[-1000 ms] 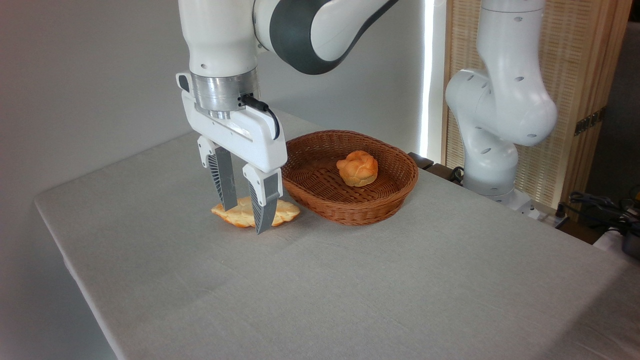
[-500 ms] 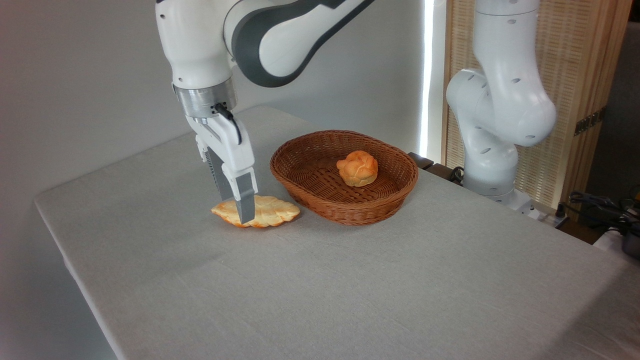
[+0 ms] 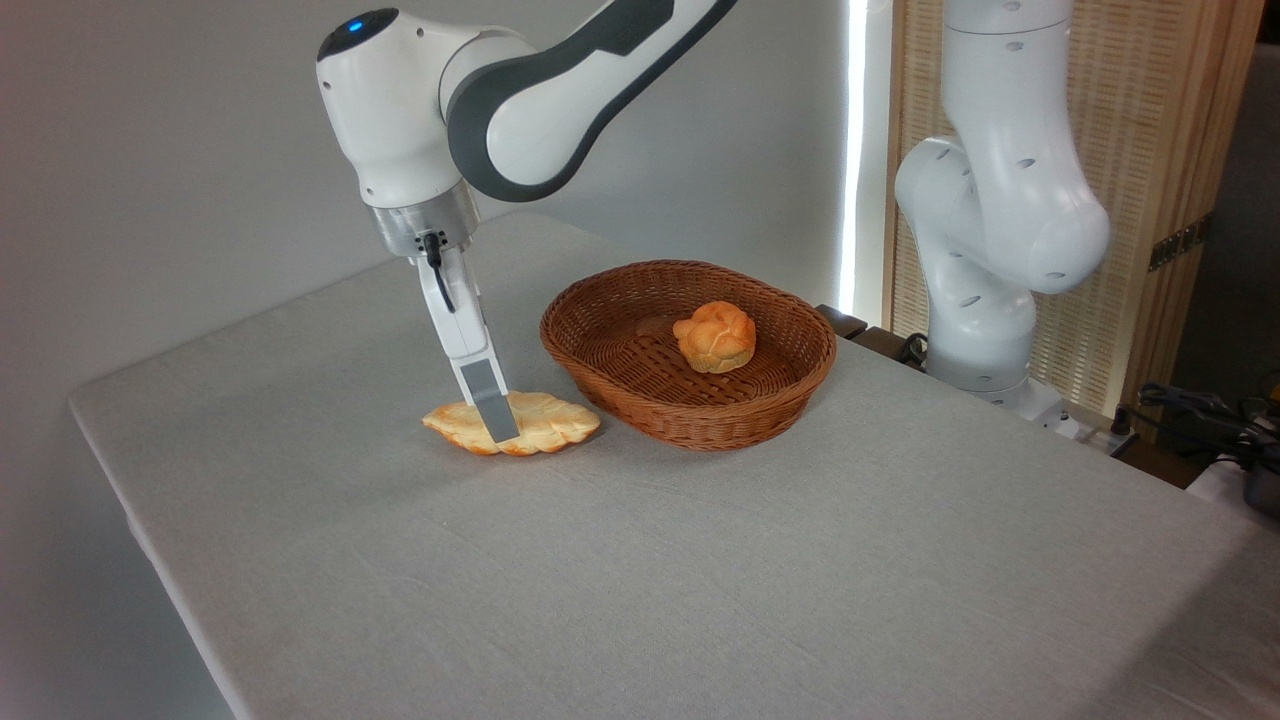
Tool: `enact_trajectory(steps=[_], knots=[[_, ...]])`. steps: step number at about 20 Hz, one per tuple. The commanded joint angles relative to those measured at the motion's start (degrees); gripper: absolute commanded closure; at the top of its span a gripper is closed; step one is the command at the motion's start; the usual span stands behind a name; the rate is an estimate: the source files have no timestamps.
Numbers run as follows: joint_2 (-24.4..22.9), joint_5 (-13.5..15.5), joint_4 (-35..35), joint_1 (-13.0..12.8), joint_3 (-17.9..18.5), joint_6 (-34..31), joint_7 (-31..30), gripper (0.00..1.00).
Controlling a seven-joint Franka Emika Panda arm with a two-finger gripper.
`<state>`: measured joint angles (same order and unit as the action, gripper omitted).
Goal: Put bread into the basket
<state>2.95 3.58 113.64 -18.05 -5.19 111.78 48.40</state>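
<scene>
Gripper (image 3: 497, 425) seen edge-on, down at bread (image 3: 512, 424); we can't tell its spread.
Bread flat just left of basket (image 3: 688, 412), grasp likely lining up.

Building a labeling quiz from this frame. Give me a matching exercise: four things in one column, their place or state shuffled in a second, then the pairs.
Column 1
1. bread
2. round bun
3. basket
4. gripper

Column 2
A. inside the wicker, toward its back right
B. tilted, seen edge-on, tip down at the loaf
C. flat on the tablecloth, left of the wicker
D. on the table, right of the loaf, one item in it

Pairs: 1-C, 2-A, 3-D, 4-B
</scene>
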Motion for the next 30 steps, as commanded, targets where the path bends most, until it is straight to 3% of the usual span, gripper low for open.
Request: enact_trajectory(steps=[1,9,11,13,16,17,30], knots=[[0.4,-0.3,0.5,-1.2,0.4,-0.7,2.2,0.0],[1.7,-0.6,0.6,-1.5,0.6,0.4,2.3,0.0],[1.8,-2.5,0.6,-1.3,0.6,0.8,2.3,0.01],[2.1,-2.9,0.6,-1.2,0.6,0.9,2.3,0.16],[2.1,-2.9,0.5,-1.2,0.6,0.9,2.2,0.5],[2.1,-2.9,0.6,-1.2,0.6,0.9,2.2,0.55],[0.0,-2.5,-0.3,-1.2,1.1,0.7,1.7,0.59]])
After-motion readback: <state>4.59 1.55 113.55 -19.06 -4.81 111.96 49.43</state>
